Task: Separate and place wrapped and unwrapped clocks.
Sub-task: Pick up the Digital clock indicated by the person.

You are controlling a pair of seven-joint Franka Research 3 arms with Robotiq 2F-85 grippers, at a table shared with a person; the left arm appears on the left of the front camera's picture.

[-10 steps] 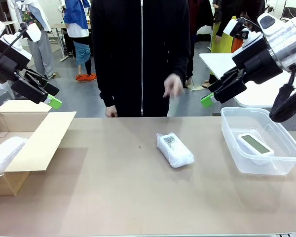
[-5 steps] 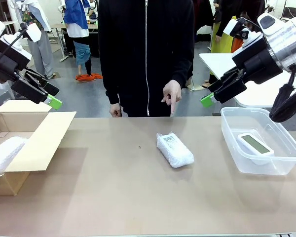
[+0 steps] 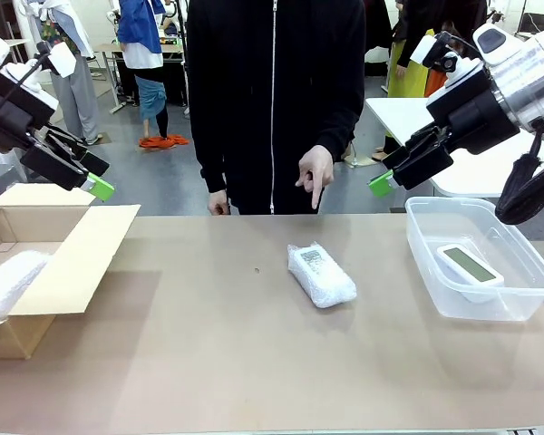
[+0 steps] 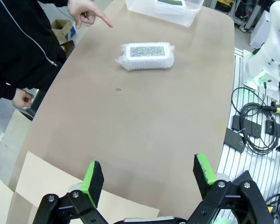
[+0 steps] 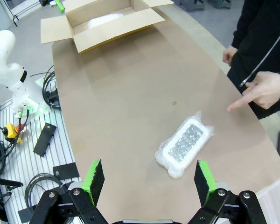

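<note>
Left pincer (image 3: 98, 177) and right pincer (image 3: 388, 172) hung spread, well apart from the bubble-wrapped clock (image 3: 321, 275); reckon that slippery wrap could've squirted out of a shallow pinch.

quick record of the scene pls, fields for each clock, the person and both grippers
wrapped clock on table: mid-table, lying flat, untouched
wrapped clock in box: inside cardboard box, robot's left
bare clock: in clear tub, robot's right
person's hand: pointing down toward the table clock
left gripper: open, empty, raised near box
right gripper: open, empty, raised near tub
</note>
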